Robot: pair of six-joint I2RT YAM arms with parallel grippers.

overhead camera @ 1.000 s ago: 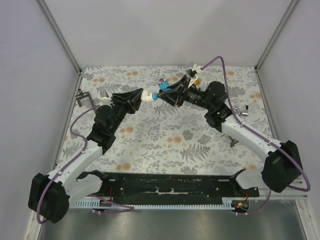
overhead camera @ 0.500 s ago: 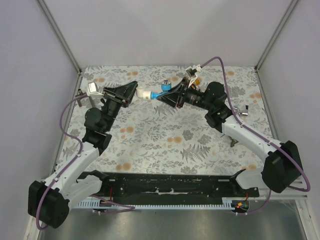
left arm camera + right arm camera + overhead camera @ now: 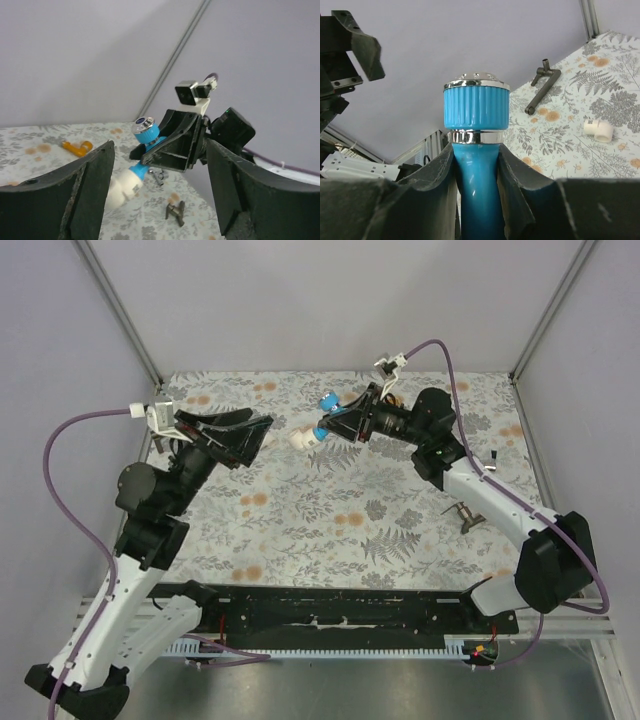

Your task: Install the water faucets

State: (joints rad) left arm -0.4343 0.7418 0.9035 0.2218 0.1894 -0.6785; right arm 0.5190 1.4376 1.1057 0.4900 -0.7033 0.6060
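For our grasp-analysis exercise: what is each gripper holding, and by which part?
The right gripper clamps the blue faucet by its stem, just below the knob. The left gripper is open and holds nothing.

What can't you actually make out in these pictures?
- Right wrist view: the lower end of the blue faucet is hidden by the right gripper clamped on it and cut off by the bottom edge.
- Left wrist view: the white fitting at that faucet's tip is blurred, so how it joins cannot be told.
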